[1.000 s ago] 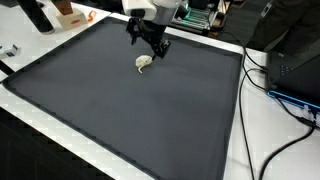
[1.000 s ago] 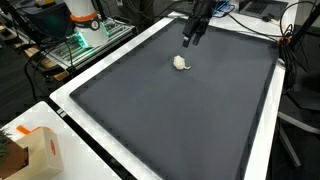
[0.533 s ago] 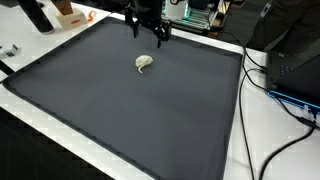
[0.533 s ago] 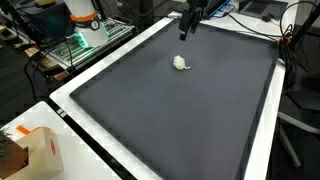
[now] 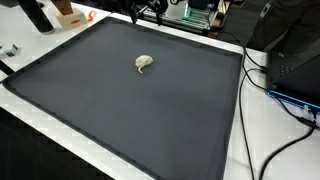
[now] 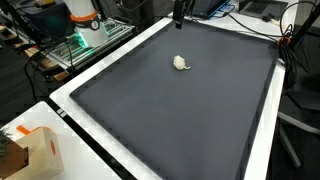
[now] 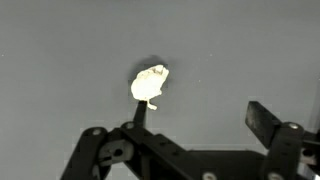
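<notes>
A small whitish crumpled lump (image 5: pixel 144 63) lies on the dark grey mat (image 5: pixel 130 110) toward its far side; it shows in both exterior views (image 6: pixel 181 63). My gripper (image 5: pixel 148 10) is high above the mat's far edge, mostly cut off at the top of both exterior views (image 6: pixel 179 10). In the wrist view the jaws (image 7: pixel 200 115) are wide apart and empty, with the bright lump (image 7: pixel 150 83) on the mat far below, just above one fingertip in the picture.
A white table border frames the mat. Black cables (image 5: pixel 270 90) and dark equipment (image 5: pixel 295 65) lie on one side. An orange and white box (image 6: pixel 35 150) sits at a corner. Electronics and a green board (image 6: pixel 80 40) stand beyond the mat.
My gripper has risen straight up away from the lump, from some way above the mat to the top edge of the exterior views. The lump has stayed in place.
</notes>
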{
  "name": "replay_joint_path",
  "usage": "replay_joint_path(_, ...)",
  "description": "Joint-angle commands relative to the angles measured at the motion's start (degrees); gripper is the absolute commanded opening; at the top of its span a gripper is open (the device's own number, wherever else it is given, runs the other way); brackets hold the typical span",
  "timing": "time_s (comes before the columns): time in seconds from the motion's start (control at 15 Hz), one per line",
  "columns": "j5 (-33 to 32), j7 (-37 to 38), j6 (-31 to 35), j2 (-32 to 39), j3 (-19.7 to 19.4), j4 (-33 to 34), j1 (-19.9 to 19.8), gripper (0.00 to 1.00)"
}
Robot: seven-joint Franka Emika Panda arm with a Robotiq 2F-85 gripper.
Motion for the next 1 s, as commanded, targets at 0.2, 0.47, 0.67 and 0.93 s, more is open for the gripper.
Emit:
replay_joint_path(0.2, 1.1, -0.3, -0.5, -2.9, -0.4, 0.2, -1.6, 1.0)
replay_joint_path(0.47, 1.1, -0.3, -0.5, -3.5, -0.4, 0.1, -1.7, 1.0)
replay_joint_path(0.67, 1.9, 3.2, 1.6, 0.1, -0.5, -0.1, -1.6, 1.0)
replay_joint_path(0.93, 3.1, 13.4, 11.5, 5.3, -0.8, -2.4, -1.3, 1.0)
